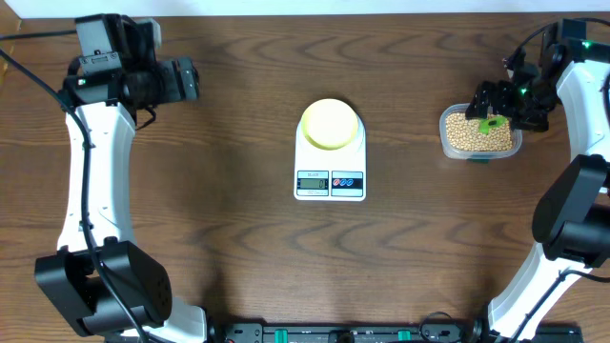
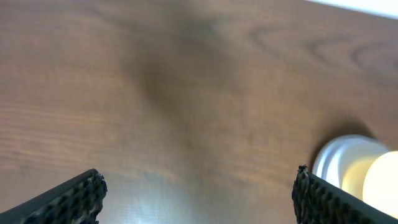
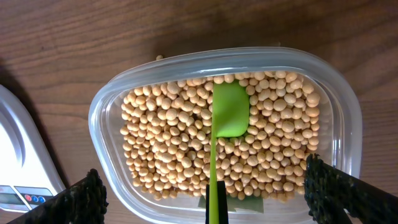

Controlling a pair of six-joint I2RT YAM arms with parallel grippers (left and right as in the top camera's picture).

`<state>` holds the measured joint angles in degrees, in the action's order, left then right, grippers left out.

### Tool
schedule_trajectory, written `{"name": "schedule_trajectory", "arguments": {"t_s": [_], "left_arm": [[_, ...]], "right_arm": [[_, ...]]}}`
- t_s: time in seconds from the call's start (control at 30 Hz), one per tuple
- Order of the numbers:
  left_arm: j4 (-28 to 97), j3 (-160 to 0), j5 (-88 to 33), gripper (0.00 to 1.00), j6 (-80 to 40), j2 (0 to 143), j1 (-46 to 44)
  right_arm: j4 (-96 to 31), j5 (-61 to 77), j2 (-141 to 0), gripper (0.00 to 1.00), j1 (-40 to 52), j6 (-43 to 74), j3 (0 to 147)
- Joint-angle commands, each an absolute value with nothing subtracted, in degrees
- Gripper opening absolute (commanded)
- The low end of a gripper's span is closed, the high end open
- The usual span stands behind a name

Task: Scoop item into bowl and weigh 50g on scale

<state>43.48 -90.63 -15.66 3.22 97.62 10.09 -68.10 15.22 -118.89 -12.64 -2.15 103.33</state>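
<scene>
Small round tan beans (image 3: 168, 143) fill the clear plastic tub (image 3: 99, 118), right of frame, green scoop (image 3: 230, 112) seemingly standing loose; pale-yellow round bowl (image 1: 330, 124) tops the flat white scale (image 1: 329, 183), centre; left end effector (image 2: 199, 199), right end effector (image 3: 211, 196) released

Dark wood-grain table (image 1: 229, 238), pale strip (wall or floor) along far edge

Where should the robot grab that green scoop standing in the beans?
Probably by its thin handle, coming straight down from above. The green scoop stands handle-up in the beans and its blade is wide, so only the narrow handle offers sides to pinch.
</scene>
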Motion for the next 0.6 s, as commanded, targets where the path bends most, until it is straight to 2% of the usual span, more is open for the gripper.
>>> {"name": "schedule_trajectory", "arguments": {"t_s": [0.0, 0.33, 0.57], "left_arm": [[47.22, -90.17, -16.10, 0.98, 2.46, 98.50, 8.67], [60.07, -90.15, -16.95, 0.98, 5.91, 98.48, -4.67], [65.12, -89.86, -16.93, 0.98, 1.28, 98.48, -14.87]], "right_arm": [[-68.14, 15.38, -119.15, 0.99, -12.67, -2.42, 104.27], [-68.14, 15.38, -119.15, 0.99, -12.67, -2.44, 104.27], [-68.12, 15.38, -119.15, 0.99, -12.67, -2.42, 104.27]]}}
